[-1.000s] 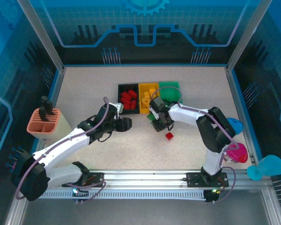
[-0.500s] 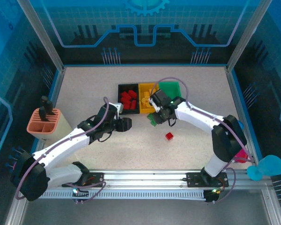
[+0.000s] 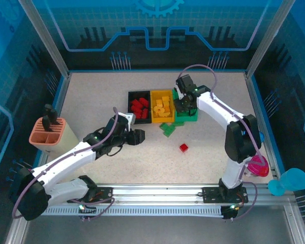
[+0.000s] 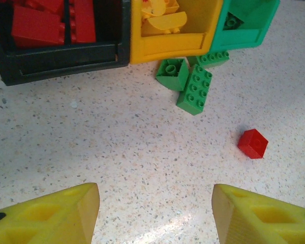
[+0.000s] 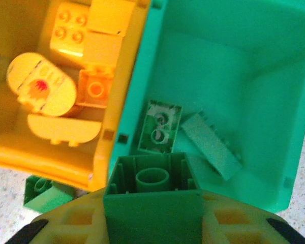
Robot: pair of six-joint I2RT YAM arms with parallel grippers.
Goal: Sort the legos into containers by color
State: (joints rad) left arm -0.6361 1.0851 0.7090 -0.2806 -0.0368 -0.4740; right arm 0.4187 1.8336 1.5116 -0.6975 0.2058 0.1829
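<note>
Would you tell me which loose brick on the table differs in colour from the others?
The red brick, lying alone on the table; the other loose bricks are green and cluster before the yellow bin and green bin.

- Top external: fixed, high above the near edge, looking down over the whole table [image 3: 91, 96]; far.
- Left wrist: low, near, facing the front walls of black bin [image 4: 56, 58], yellow bin [image 4: 168, 48], green bin [image 4: 244, 38].
- Right wrist: very near, straight down into the yellow and green bins; held green brick [image 5: 152, 203] at lower edge.
- Shared by all: where yellow bin meets green bin.
</note>
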